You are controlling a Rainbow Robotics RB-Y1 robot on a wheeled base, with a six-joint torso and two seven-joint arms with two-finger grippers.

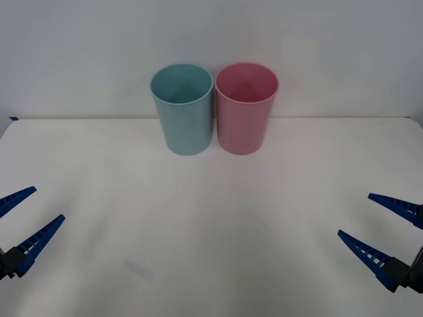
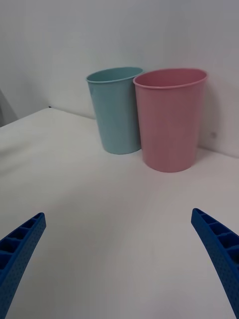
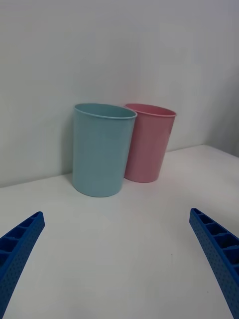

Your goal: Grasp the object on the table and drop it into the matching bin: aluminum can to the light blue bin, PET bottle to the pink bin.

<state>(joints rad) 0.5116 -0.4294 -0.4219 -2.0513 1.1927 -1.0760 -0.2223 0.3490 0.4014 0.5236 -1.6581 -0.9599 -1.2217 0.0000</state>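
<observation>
Flanking the broad white worktop (image 1: 211,218), left tool (image 1: 18,221) and right tool (image 1: 380,224) hang spread at its near corners. Tall pale-blue plastic bin (image 1: 183,109) and pink plastic bin (image 1: 245,109) stand touching at the far edge; no can lies on it. Such a can would likely be light, slick, dentable: grip mid-body.

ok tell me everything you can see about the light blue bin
The light blue bin is a tall round container, pale blue-teal, smooth-sided and slightly tapered toward its base, with a thin rim; it looks like plastic. It stands upright with its mouth open at the far side of the white table, close to the wall. What shows of its inside holds nothing. The same-shaped pink bin stands right beside it on the robot's right, touching or nearly so. Neither pincer is near it.
</observation>
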